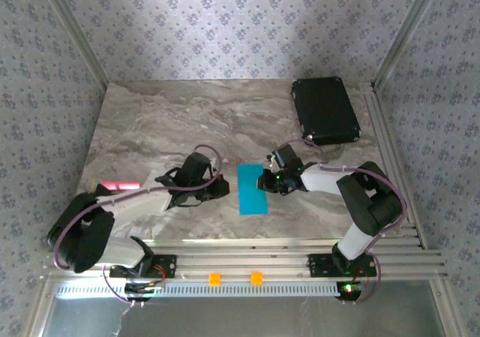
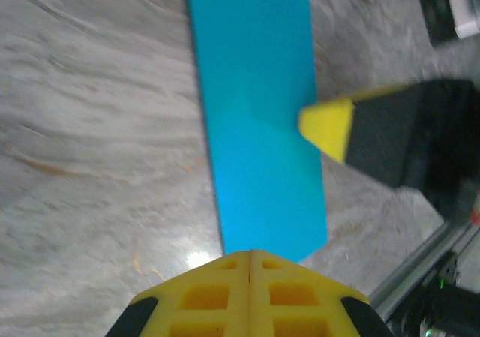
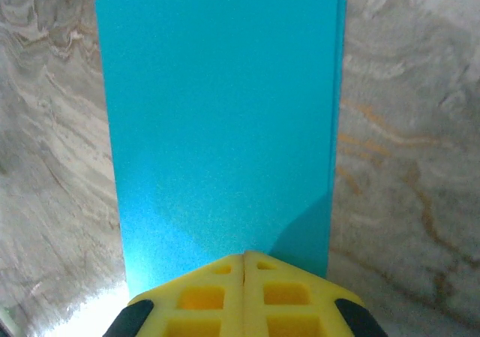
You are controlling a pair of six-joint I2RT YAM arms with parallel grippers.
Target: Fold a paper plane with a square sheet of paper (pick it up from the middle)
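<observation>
Shut, the right pincer (image 3: 245,258) touches the right long edge of the sheet of paper (image 1: 253,189) (a strip flat on the tabletop (image 1: 150,127), running away from the bases); the left pincer (image 2: 250,256), also shut, sits just left, contact unclear.

Floral wallpaper walls (image 1: 225,29), marble tabletop (image 1: 165,127), aluminium rails (image 1: 285,251)

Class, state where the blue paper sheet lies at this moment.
In the top view the blue paper sheet lies flat on the marble table, centre-front, between the left gripper and right gripper.
</observation>
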